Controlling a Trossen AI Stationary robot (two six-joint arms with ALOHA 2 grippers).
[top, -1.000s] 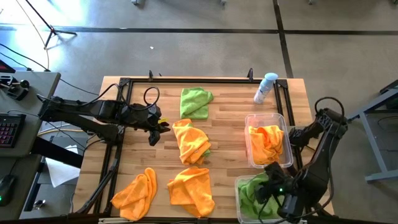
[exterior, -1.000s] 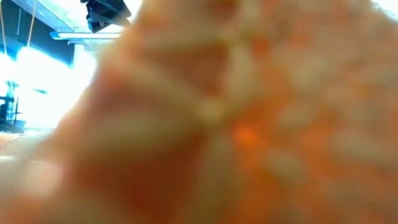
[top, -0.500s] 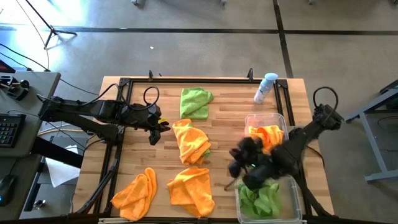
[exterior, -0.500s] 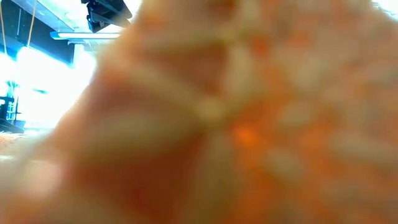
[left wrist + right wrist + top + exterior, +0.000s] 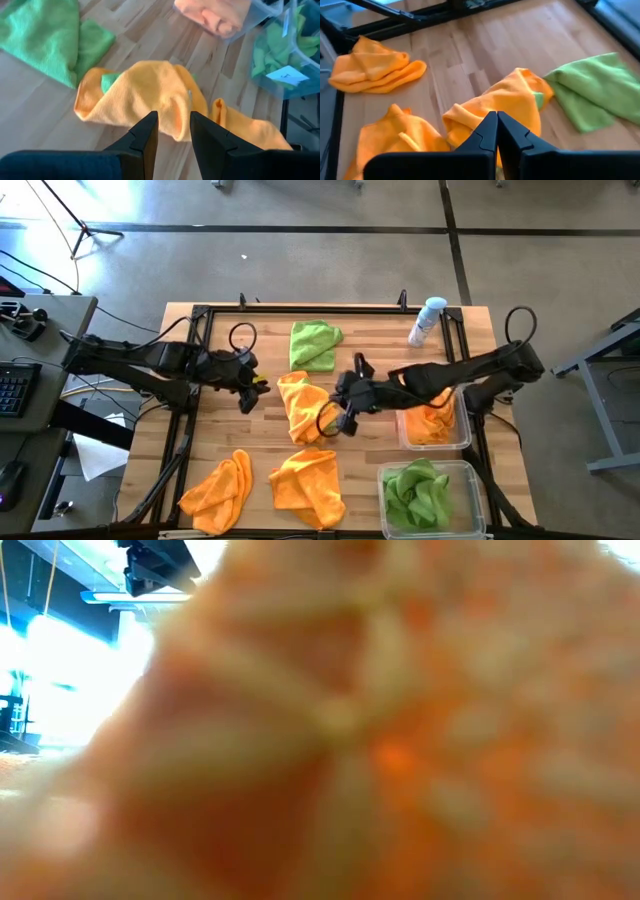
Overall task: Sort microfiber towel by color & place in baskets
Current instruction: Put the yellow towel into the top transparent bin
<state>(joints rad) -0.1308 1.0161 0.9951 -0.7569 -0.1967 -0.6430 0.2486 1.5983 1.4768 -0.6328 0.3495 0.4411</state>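
A crumpled orange microfiber towel [image 5: 303, 405] lies mid-table with a bit of green cloth [image 5: 107, 82] showing under it. My right gripper [image 5: 338, 418] hangs shut just right of it, above the wood [image 5: 496, 131], touching nothing. My left gripper [image 5: 258, 385] hovers open on that towel's left side [image 5: 173, 132], with nothing between its fingers. A green towel [image 5: 315, 343] lies flat near the far edge. Two more orange towels [image 5: 220, 482] [image 5: 308, 486] lie near the front edge. The far basket [image 5: 405, 435] holds orange cloth. The near basket [image 5: 385, 515] holds green cloth.
A white-and-blue spray bottle [image 5: 428, 320] stands at the far right, beside the black frame rail [image 5: 300, 310]. An orange cloth [image 5: 380, 740] right in front of the lens blocks the low view. Bare wood shows between the towels at mid-left [image 5: 225, 425].
My right gripper has swung from over the near green basket toward the table's left and far side, out to the middle orange towel, rolling its wrist on the way. The green cloth stays in the near basket. My left gripper has kept its place.
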